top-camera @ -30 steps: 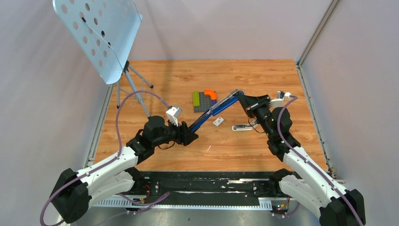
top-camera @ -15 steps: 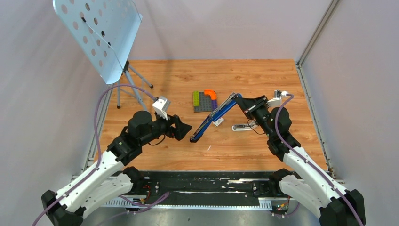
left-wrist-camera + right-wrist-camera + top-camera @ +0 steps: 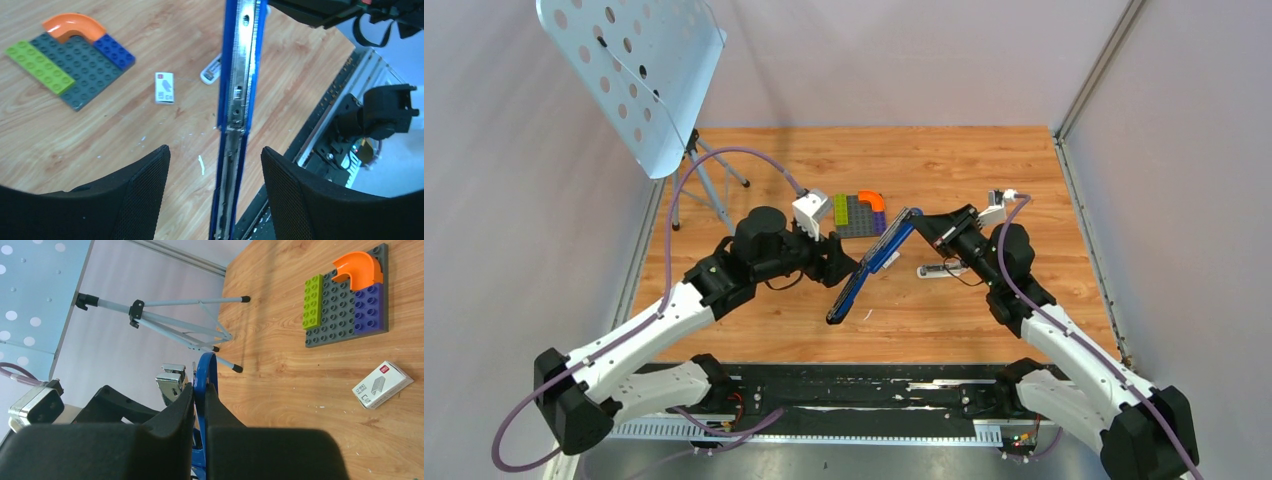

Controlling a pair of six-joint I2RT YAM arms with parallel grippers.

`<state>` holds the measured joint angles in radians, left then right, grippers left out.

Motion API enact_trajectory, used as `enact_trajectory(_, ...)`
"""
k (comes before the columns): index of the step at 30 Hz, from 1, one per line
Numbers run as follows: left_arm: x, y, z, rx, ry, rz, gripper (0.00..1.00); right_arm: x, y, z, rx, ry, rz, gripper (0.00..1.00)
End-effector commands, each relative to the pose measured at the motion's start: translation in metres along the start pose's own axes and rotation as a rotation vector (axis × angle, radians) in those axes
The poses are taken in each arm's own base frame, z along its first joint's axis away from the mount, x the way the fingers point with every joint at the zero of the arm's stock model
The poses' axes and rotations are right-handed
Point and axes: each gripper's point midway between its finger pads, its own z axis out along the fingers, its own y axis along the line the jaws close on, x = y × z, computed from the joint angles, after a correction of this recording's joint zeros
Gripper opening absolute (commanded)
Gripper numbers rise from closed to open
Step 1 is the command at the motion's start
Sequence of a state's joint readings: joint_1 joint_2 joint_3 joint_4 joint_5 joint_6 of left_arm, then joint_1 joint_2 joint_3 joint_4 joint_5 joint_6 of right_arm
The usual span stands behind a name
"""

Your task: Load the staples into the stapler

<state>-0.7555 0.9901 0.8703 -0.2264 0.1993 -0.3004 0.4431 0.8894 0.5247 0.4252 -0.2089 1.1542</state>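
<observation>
The blue stapler (image 3: pixel 871 268) is unfolded long and hangs slanted above the table. My right gripper (image 3: pixel 921 220) is shut on its upper end, and the fingers pinch the blue edge (image 3: pixel 202 377) in the right wrist view. My left gripper (image 3: pixel 848 268) is open, one finger on each side of the stapler's middle without touching it. The silver channel (image 3: pixel 236 95) runs between its fingers (image 3: pixel 145 195). The white staple box (image 3: pixel 164 87) lies on the wood and also shows in the right wrist view (image 3: pixel 382 384). No grey staple strip shows.
A multicoloured block plate (image 3: pixel 860 213) with an orange curve lies behind the stapler. A white rounded bar (image 3: pixel 936 270) lies under the right arm. A perforated pale blue stand (image 3: pixel 639 75) on a tripod (image 3: pixel 170 322) is at the back left.
My left arm has swung right and forward from the left, bringing its open fingers round the stapler's middle. The right gripper has shifted slightly left, and the stapler now hangs steeper.
</observation>
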Motion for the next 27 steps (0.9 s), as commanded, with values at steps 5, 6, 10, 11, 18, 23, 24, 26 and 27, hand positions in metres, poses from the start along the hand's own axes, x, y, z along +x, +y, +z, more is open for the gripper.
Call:
enact_trajectory(5, -0.018, -0.029, 0.023, 0.061, -0.033, 0.084, 0.65, -0.004, 0.047, 0.002, -0.134, 0.003, 0.006, 0.00)
enact_trajectory(6, -0.017, -0.028, 0.026, 0.059, -0.032, 0.085, 0.64, -0.004, 0.047, 0.002, -0.134, 0.006, 0.007, 0.00)
enact_trajectory(10, -0.016, -0.028, 0.038, 0.054, -0.024, 0.091, 0.59, 0.000, 0.047, 0.004, -0.137, 0.016, 0.008, 0.00)
enact_trajectory(11, -0.015, -0.027, 0.041, 0.052, -0.019, 0.092, 0.58, 0.000, 0.047, 0.005, -0.137, 0.016, 0.008, 0.00)
enact_trajectory(18, -0.005, -0.026, 0.057, 0.048, 0.010, 0.100, 0.51, 0.002, 0.047, 0.005, -0.141, 0.021, 0.009, 0.00)
enact_trajectory(23, -0.002, -0.025, 0.058, 0.037, 0.011, 0.087, 0.19, 0.002, 0.045, 0.004, -0.137, 0.020, 0.002, 0.00)
enact_trajectory(24, -0.002, -0.024, 0.057, 0.032, 0.007, 0.084, 0.13, 0.003, 0.044, 0.004, -0.134, 0.020, -0.001, 0.00)
enact_trajectory(26, -0.002, -0.021, 0.054, 0.013, -0.002, 0.081, 0.00, 0.004, 0.041, 0.004, -0.122, 0.023, -0.006, 0.05)
enact_trajectory(27, -0.003, -0.017, 0.052, -0.006, -0.008, 0.080, 0.00, 0.005, 0.038, 0.003, -0.110, 0.025, -0.008, 0.11)
